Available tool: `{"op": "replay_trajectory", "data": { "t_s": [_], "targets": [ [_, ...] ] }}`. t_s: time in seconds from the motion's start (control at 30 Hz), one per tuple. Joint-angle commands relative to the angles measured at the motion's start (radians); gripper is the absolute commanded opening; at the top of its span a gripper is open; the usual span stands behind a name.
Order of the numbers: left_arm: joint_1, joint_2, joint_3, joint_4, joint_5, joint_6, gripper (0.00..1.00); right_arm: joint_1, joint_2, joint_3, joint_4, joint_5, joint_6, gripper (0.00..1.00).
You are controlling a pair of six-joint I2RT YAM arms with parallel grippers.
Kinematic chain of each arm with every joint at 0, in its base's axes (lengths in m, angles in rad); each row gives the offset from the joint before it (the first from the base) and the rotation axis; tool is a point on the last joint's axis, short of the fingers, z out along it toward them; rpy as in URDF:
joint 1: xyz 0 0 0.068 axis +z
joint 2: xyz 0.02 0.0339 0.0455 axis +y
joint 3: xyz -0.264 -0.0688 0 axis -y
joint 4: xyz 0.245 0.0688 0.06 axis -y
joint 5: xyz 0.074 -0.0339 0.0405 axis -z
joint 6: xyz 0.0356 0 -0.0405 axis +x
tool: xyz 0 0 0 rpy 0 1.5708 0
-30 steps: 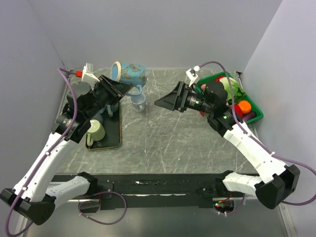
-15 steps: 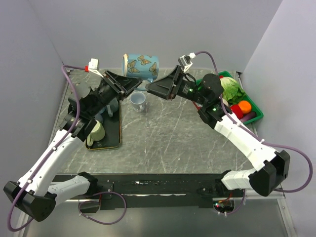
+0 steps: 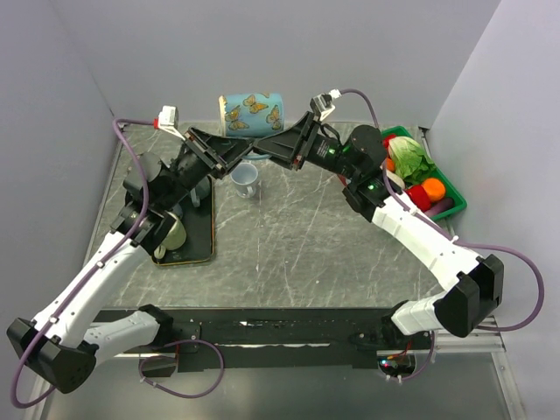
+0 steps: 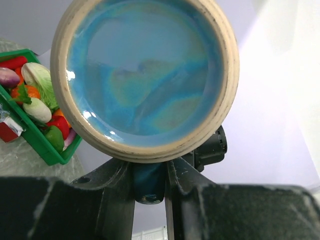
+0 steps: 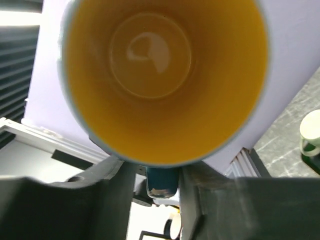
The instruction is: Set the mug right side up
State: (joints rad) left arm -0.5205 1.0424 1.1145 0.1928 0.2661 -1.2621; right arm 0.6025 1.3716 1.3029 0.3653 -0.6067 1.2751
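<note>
The mug [image 3: 251,115], blue with butterflies, hangs on its side in the air above the table's back edge. My left gripper [image 3: 238,147] is shut on its handle from the left. My right gripper [image 3: 268,144] is shut on the same handle from the right. The left wrist view faces the mug's glazed blue base [image 4: 145,75], with the dark blue handle [image 4: 148,181] pinched inside the left gripper [image 4: 148,170]. The right wrist view looks into the mug's yellow inside [image 5: 165,75]; the handle [image 5: 162,182] sits inside the right gripper [image 5: 161,175].
A small pale blue cup [image 3: 246,181] stands on the table under the grippers. A black tray [image 3: 197,238] on the left holds a pale green cup [image 3: 171,232]. A green basket [image 3: 457,194] of vegetables sits at the back right.
My right arm swung left and up to the mug and its jaws closed on the handle. My left gripper raised the mug and turned it from tilted to lying sideways.
</note>
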Motion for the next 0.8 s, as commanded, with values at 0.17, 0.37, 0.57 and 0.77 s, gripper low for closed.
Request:
{"op": "replay_trajectory", "data": {
  "t_s": [0.17,0.37,0.57,0.77],
  "targets": [
    [-0.009,-0.064,-0.019,0.145,-0.004,0.007,0.01,0.006,-0.011,0.029,0.051,0.059,-0.019,0.0],
    [-0.009,-0.077,-0.015,0.105,-0.021,0.049,0.11,0.006,-0.019,0.022,0.02,0.068,-0.062,0.0],
    [-0.009,-0.104,-0.018,0.054,-0.074,0.102,0.96,0.003,-0.051,0.032,-0.052,0.108,-0.138,0.0],
    [-0.007,-0.12,-0.016,-0.042,-0.106,0.17,0.96,-0.003,-0.098,0.064,-0.233,0.223,-0.317,0.0]
  ]
}}
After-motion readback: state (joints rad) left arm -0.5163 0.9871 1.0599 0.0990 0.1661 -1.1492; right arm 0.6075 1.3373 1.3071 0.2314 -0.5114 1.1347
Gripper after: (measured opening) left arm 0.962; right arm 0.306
